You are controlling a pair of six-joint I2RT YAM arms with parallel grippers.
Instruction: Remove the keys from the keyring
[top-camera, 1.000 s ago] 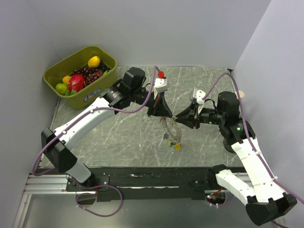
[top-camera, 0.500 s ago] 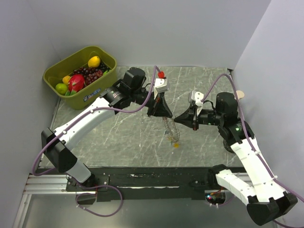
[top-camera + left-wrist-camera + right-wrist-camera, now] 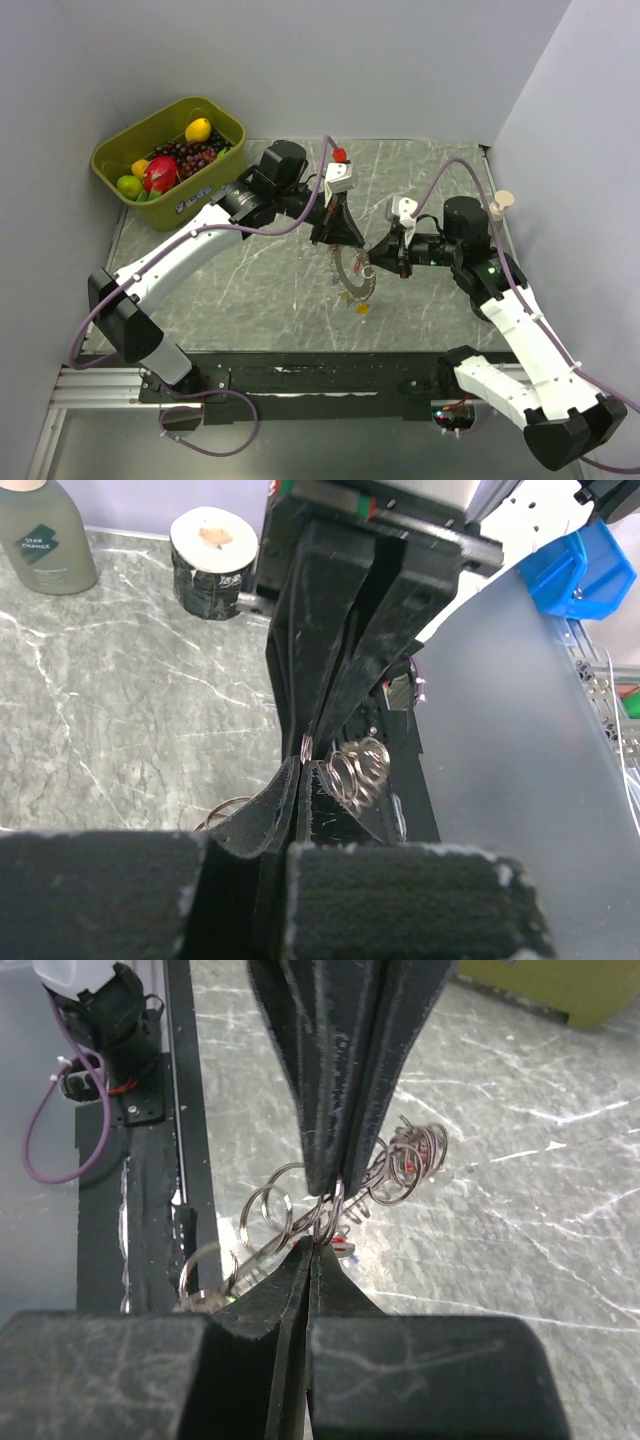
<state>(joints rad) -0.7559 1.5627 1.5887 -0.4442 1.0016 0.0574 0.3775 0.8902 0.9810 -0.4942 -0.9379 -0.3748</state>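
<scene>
The keyring (image 3: 352, 274) is a string of linked silvery wire rings hanging between both grippers above the marble table. My left gripper (image 3: 345, 247) is shut on its upper end, reaching in nearly level from the left. My right gripper (image 3: 367, 262) comes in from the right and is shut on a ring just below the left tips. Tiny keys dangle underneath, a yellow one (image 3: 362, 309) lowest. In the left wrist view my left gripper (image 3: 303, 764) meets the right fingers (image 3: 340, 650), with rings (image 3: 358, 770) beside them. From the right wrist, my right gripper (image 3: 314, 1246) pinches a ring (image 3: 335, 1218); a red key (image 3: 344, 1244) peeks out.
A green bin (image 3: 225, 125) of toy fruit stands at the back left. A bottle (image 3: 46, 535), a tape roll (image 3: 209, 550) and a blue bin (image 3: 578, 566) show in the left wrist view. The black base rail (image 3: 300, 372) runs along the near edge.
My right gripper moved left to the left gripper's tips and went from partly open to shut on a ring. The hanging rings and keys swung slightly left.
</scene>
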